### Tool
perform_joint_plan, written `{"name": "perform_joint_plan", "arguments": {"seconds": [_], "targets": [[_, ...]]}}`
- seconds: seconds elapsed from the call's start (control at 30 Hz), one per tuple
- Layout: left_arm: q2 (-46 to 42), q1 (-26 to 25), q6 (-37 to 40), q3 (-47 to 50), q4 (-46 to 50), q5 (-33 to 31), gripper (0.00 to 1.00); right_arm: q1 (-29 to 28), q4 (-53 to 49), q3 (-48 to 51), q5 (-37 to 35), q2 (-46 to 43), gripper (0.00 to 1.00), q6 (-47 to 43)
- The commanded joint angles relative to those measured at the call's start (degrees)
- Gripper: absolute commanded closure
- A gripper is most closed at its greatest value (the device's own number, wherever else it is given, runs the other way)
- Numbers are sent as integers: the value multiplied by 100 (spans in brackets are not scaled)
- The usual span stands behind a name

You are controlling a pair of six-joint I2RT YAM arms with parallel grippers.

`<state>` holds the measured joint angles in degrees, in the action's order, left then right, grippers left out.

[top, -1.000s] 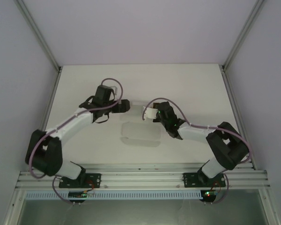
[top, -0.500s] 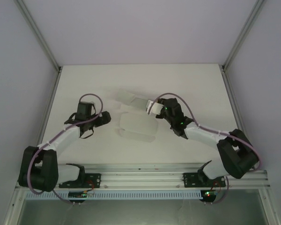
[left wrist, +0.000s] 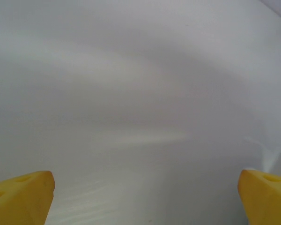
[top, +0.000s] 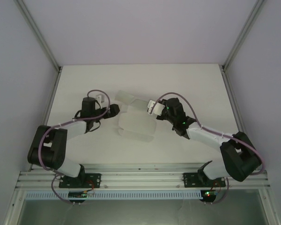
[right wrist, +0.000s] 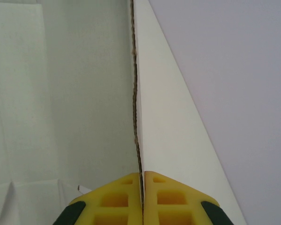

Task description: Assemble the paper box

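White cardboard, the paper box [top: 136, 125] lies mostly flat on the table [top: 201, 84], with one long panel standing up off it on its far side. The right gripper [top: 149, 107] sits at the box's far right corner, clenched on that raised panel. In the right wrist view its yellow fingertips [right wrist: 164, 187] press together, and the thin cardboard edge of the box [right wrist: 164, 117] is pinched between them and runs straight away from them. The left gripper [top: 114, 111] is just beside the box's left edge, apart from it as far as the overhead view lets me judge. It is released, jaws spread wide with nothing between them. In the left wrist view its yellow fingertips [left wrist: 23, 194] sit at the two lower corners, and ahead of them is a blurred white surface, possibly the box or the table.
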<state>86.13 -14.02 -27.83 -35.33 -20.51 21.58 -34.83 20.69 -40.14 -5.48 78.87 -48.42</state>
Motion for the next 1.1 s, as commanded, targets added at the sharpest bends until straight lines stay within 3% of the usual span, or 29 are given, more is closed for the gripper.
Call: {"name": "perform_joint_plan", "arguments": {"seconds": [0.0,0.17,0.5,0.7,0.83,0.97,1.07], "targets": [[42,-318,516,8,-515,571,0,11,-2,-128,90,-37,100,263],[105,-567,595,32,-623,271,0,11,-66,-145,30,-33,100,323],[404,-1292,826,-142,-465,-1355,0,-94,-76,-38,43,-10,100,334],[313,-1352,691,-29,-390,-1781,1,-155,-111,-79,-110,49,100,336],[-18,-1329,670,124,-114,-1815,0,-160,-264,-95,-120,43,100,258],[-677,-1263,594,327,284,-1926,0,-186,-88,-48,-864,234,100,-308],[-1263,-1183,618,387,951,-2174,1,-195,-129,-94,-955,351,100,-388]]}}
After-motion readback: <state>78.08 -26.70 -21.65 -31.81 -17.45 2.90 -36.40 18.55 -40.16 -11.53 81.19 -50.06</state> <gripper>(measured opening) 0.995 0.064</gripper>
